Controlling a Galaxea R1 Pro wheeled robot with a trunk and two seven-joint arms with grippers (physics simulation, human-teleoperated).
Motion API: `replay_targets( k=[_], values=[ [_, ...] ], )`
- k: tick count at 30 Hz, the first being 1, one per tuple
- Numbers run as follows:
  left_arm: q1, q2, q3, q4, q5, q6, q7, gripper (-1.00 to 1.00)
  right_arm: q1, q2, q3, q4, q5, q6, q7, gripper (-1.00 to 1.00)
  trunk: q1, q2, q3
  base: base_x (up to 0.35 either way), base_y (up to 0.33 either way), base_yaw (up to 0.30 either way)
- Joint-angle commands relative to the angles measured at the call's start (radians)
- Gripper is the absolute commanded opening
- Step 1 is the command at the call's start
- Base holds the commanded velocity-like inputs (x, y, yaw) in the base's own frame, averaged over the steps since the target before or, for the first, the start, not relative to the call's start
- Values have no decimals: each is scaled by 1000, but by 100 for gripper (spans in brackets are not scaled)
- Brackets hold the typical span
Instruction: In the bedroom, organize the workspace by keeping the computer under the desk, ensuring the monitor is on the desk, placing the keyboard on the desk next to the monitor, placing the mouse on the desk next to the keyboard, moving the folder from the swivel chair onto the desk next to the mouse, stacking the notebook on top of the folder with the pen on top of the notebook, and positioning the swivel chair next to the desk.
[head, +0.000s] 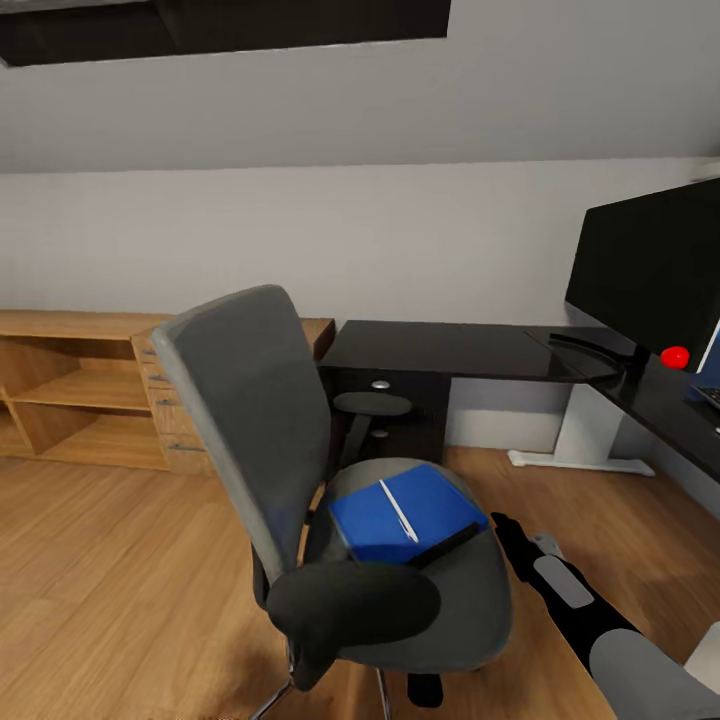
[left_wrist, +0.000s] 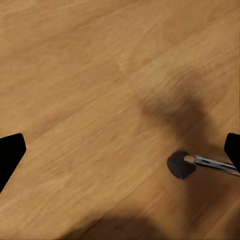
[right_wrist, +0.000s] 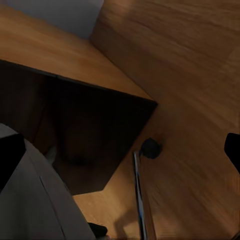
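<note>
The monitor (head: 650, 275) already stands on the desk (head: 440, 350), but the blue folder (head: 405, 512), with the pen (head: 398, 510) lying on it, is still on the swivel chair (head: 300, 480) seat. The right arm (head: 570, 590) reaches low toward the seat's edge. Both wrist views show finger tips (left_wrist: 11, 155) spread wide apart over the wooden floor (left_wrist: 90, 75), holding nothing.

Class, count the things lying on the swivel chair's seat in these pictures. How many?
2: a blue folder flat on the seat, and a pen lying across it. A dark edge beneath may be something hidden.
</note>
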Motion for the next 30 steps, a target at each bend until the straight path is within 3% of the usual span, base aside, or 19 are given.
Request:
replay_targets(
  k=[1,30],
  values=[
    [0,0,-1,-2,10,3,7,100,0,-1,8,-2,-7,1,-7,100,0,0,0,0,0,218],
    [0,-3,-4,-3,10,5,4,100,1,8,10,-2,-6,-6,-8,100,0,0,24,0,0,217]
  ],
)
